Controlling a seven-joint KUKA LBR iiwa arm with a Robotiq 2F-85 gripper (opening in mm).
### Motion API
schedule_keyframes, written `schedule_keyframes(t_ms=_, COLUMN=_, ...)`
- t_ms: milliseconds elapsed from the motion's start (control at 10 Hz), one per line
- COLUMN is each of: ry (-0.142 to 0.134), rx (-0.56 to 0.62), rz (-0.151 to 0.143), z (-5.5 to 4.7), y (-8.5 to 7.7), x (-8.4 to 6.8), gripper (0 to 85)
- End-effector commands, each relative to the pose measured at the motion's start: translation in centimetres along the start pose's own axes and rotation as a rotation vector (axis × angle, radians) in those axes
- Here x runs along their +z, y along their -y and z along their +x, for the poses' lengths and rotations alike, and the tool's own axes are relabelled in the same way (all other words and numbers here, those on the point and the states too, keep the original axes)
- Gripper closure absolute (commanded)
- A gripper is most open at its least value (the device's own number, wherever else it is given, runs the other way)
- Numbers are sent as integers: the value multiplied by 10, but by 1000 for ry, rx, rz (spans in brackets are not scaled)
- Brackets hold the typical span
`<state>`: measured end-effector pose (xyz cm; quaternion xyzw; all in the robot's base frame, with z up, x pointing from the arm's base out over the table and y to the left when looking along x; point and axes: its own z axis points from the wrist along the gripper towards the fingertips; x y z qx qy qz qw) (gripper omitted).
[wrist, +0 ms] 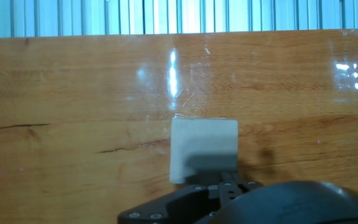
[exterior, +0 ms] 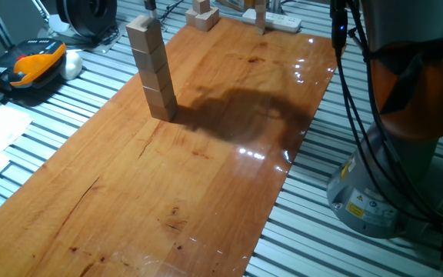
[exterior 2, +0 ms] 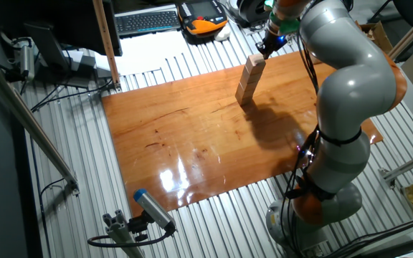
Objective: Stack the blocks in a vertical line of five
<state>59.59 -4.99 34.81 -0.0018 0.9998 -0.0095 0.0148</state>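
Jaws: shut; gripper (exterior 2: 265, 47) above the stack of blocks (exterior: 151, 71) on the wooden board (exterior: 206, 192). Blocks: light, rigid, smooth; likely gripped by opposite flat sides.

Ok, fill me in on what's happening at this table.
The KUKA arm is building a tower of wooden blocks on the wooden board. The stack stands upright near the board's far edge, and the gripper hovers right above its top block. The fingers are shut. A few more blocks sit at the board's far end.
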Motion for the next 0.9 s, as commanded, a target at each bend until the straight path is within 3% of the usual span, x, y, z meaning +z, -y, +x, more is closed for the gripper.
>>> schedule_keyframes(t_ms=0, ry=0, rx=-1, rz=-1, z=0, y=0, x=0, gripper=850)
schedule_keyframes(t_ms=400, ry=-12, rx=-6, rz=-12, z=1, y=1, x=-1, gripper=850)
schedule_keyframes(t_ms=800, ry=-6, rx=-6, rz=-5, z=1, y=1, x=-1, gripper=850)
